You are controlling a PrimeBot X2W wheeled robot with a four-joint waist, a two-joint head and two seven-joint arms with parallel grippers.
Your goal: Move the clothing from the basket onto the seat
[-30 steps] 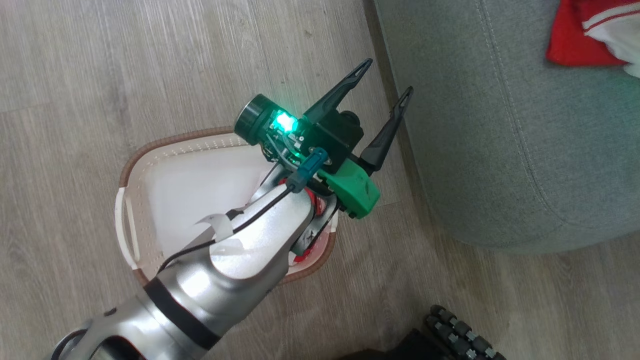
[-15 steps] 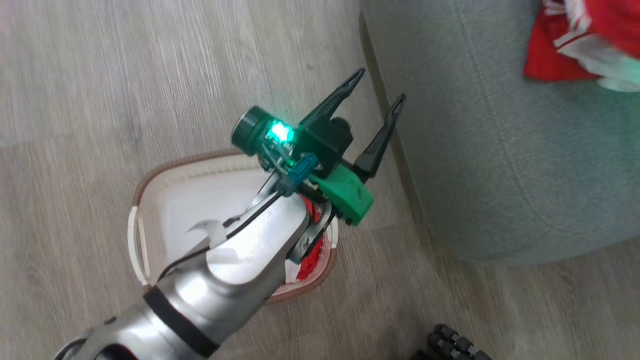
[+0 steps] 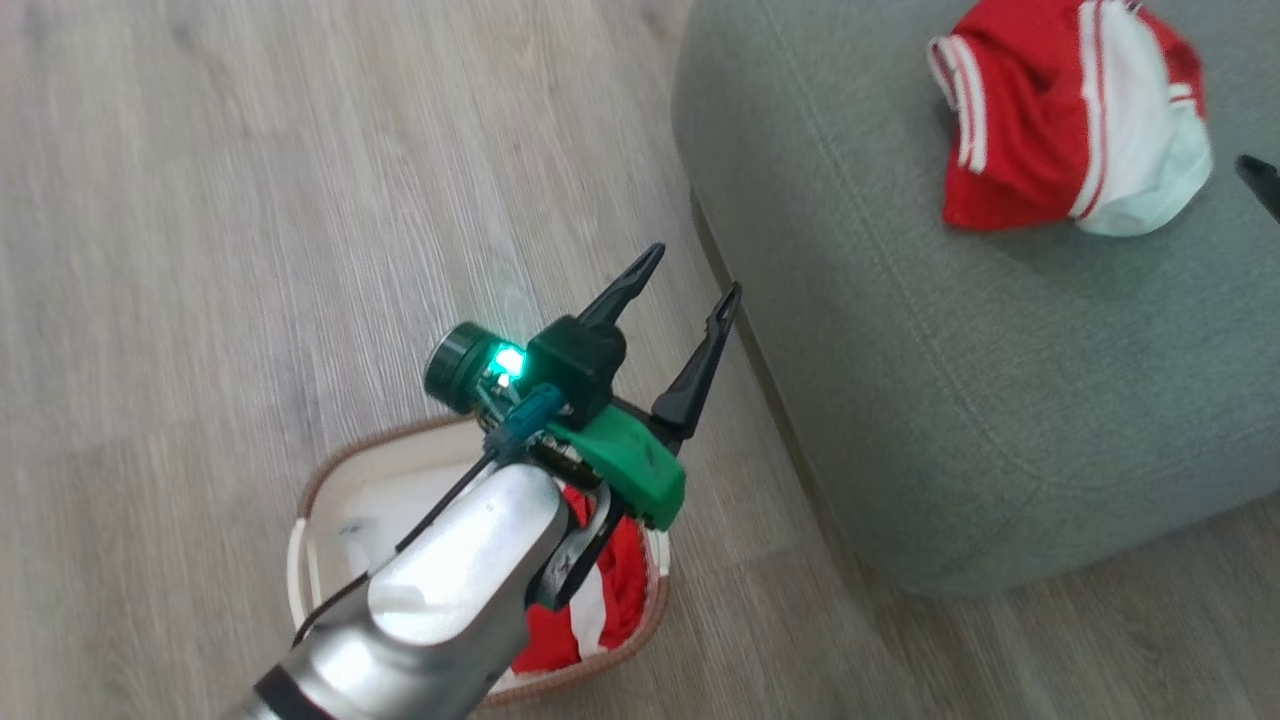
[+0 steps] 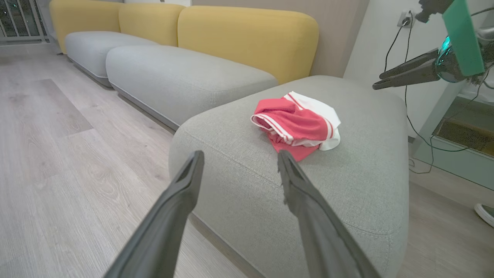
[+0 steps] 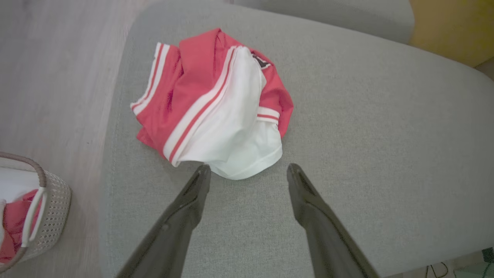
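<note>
Two bundles of clothing [image 3: 1070, 140] show. One lies crumpled on the grey seat [image 3: 1000, 420], its long axis and stripes slanting, with the white end nearest the right tool [image 5: 249, 169], which is spread wide and empty. A second red bundle [image 3: 615, 600] sits in the basket [image 3: 350, 500] on the pale plank floor [image 3: 250, 250], under the left tool [image 3: 694, 270], also wide open and empty. Yellow backrests [image 4: 247, 38] stand behind.

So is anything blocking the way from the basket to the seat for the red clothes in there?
Nothing visible. Just bare floor lies between the basket and the seat. The clothing lies in the basket's near end. One garment already lies on the seat, further back, with bare cushion on the basket's side.
</note>
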